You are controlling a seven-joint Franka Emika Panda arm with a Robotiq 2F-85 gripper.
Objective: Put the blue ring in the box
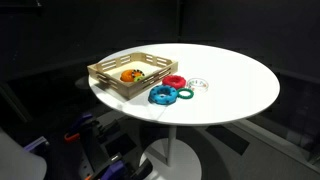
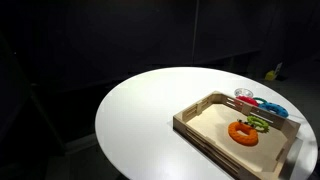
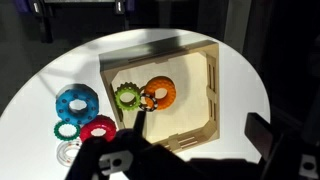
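Observation:
The blue ring (image 3: pixel 76 102) lies on the white table outside the box, to its left in the wrist view. It also shows in both exterior views (image 1: pixel 160 96) (image 2: pixel 276 110). The box (image 3: pixel 213 92) is a light-wood tray with low slatted sides, seen in both exterior views (image 1: pixel 113 84) (image 2: pixel 198 134). It holds an orange ring (image 3: pixel 160 93) and a green toothed ring (image 3: pixel 127 96). My gripper (image 3: pixel 200 120) hangs above the box's near side, open and empty. It does not show in either exterior view.
A red ring (image 3: pixel 98 128), a small teal-green ring (image 3: pixel 67 130) and a clear ring (image 3: pixel 68 152) lie beside the blue ring. The round white table (image 1: pixel 230 80) drops off into dark surroundings on all sides.

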